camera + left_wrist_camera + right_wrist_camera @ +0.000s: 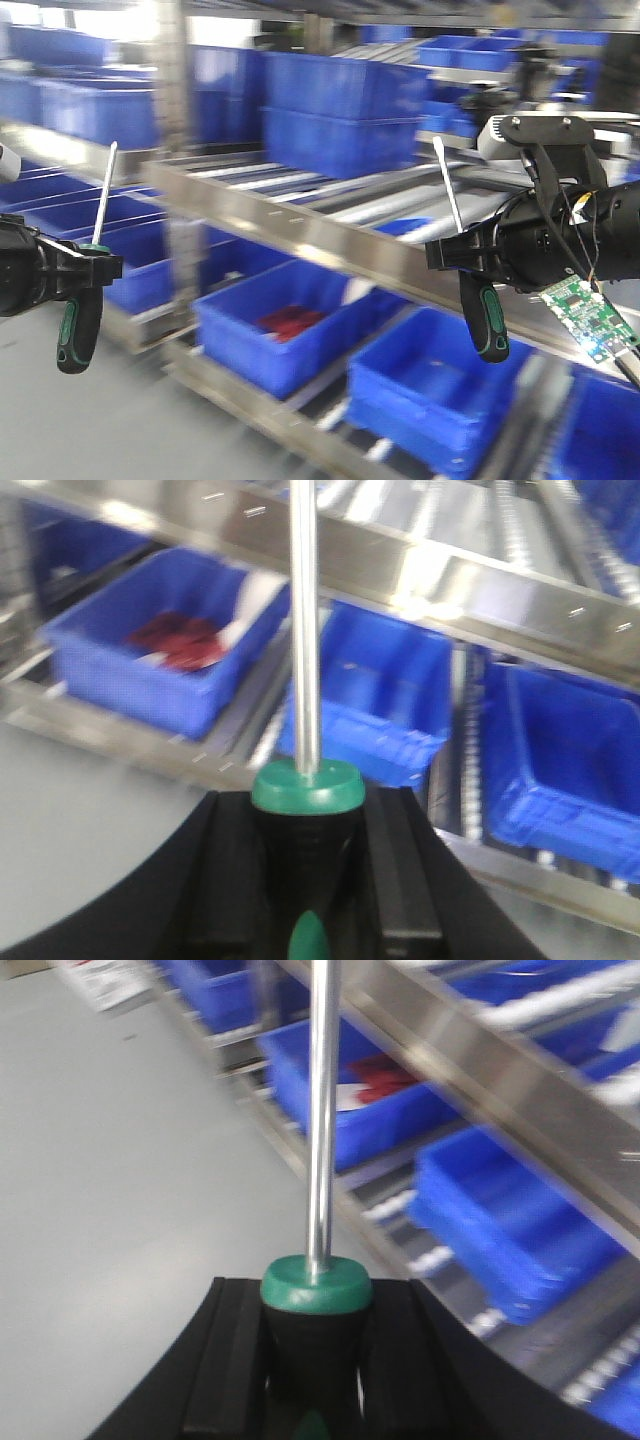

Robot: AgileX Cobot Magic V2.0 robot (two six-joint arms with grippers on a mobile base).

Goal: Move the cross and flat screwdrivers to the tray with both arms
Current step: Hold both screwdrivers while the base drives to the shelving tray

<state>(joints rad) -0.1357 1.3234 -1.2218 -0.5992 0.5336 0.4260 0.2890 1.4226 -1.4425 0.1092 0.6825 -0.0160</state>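
Observation:
My left gripper [92,262] is shut on a screwdriver [80,325] with a green and black handle, its steel shaft pointing up. In the left wrist view the handle [305,825] sits clamped between the black fingers [400,880]. My right gripper [450,255] is shut on a second green and black screwdriver [485,318], shaft up and tilted left. In the right wrist view its handle [316,1305] is clamped between the fingers [225,1360]. The tips are too small to tell cross from flat. No tray is in view.
A steel shelving rack [300,225] with rollers stands ahead, holding several blue bins [270,330]; one bin holds red parts [290,322]. More blue bins [340,105] sit on upper shelves. Grey floor [90,420] lies at the lower left. The scene is motion-blurred.

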